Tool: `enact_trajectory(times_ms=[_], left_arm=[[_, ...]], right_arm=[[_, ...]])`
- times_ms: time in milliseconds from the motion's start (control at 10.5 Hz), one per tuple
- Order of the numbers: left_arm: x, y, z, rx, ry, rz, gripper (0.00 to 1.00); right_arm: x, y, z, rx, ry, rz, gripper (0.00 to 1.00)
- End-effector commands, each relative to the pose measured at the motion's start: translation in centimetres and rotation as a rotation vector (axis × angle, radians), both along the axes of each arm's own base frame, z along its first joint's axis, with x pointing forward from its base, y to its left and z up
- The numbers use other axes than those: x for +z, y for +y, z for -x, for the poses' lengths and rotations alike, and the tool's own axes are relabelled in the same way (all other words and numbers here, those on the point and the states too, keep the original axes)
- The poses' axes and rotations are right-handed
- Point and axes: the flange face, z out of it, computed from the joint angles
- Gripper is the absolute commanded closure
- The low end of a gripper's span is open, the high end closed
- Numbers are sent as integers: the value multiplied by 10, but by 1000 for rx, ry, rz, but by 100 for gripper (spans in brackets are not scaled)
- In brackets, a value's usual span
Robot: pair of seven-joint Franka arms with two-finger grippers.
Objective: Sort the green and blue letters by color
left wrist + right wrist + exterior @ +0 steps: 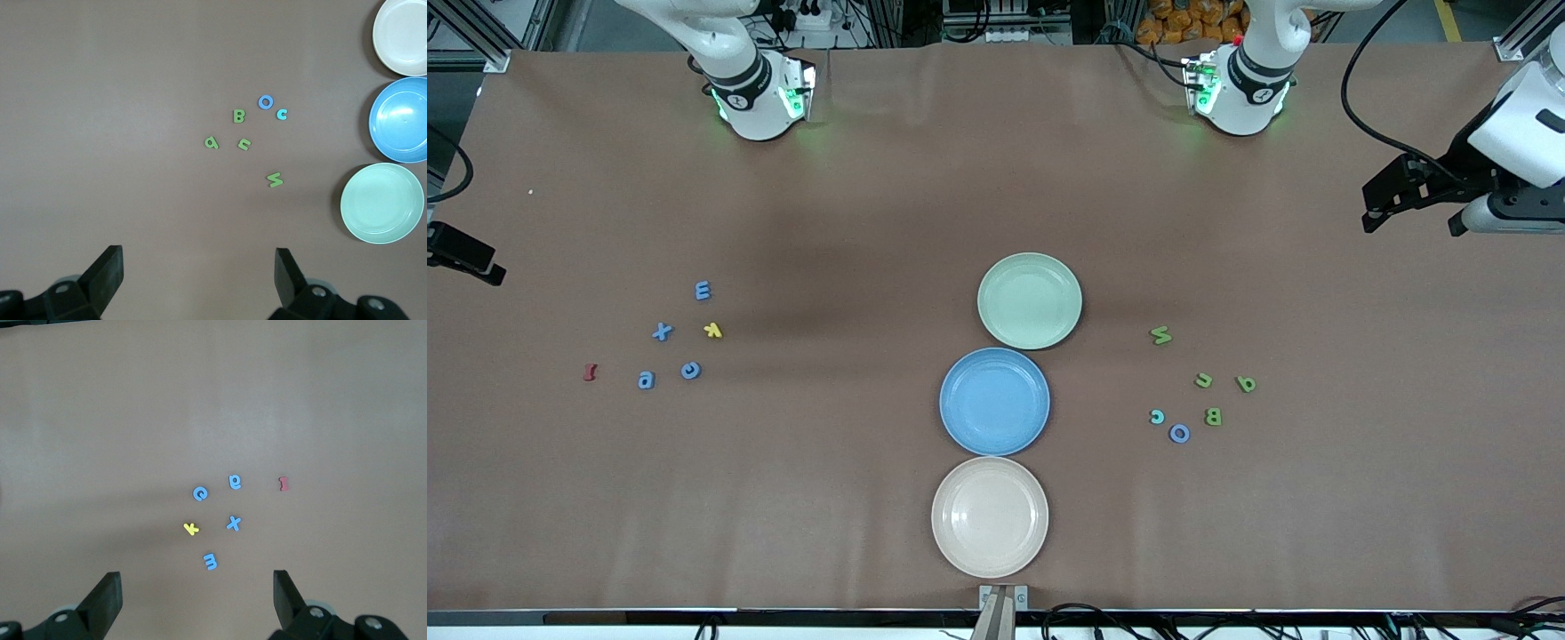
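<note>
Both grippers spread, empty; left gripper might grab the teal c, near the blue O.

The table wears a matt brown cloth-like cover, smooth with faint creases. The three plates, green plate, blue plate and cream plate, look like glossy plastic, each catching soft highlights. The blue letters and green letters appear matt and foam-like. Both grippers' fingers look like dull black plastic, the arm shells glossy white.
</note>
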Motion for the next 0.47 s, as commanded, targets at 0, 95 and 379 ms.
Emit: enact_trajectory(times_ms=[0, 95, 379], left_arm=[[4, -1, 2, -2, 9, 27, 0], [3, -1, 1, 0, 10, 25, 0], [3, 0, 1, 0, 10, 22, 0]], right_arm=[[4, 1, 1, -9, -2, -1, 0], [4, 1, 1, -9, -2, -1, 0], [4, 1, 1, -9, -2, -1, 0]])
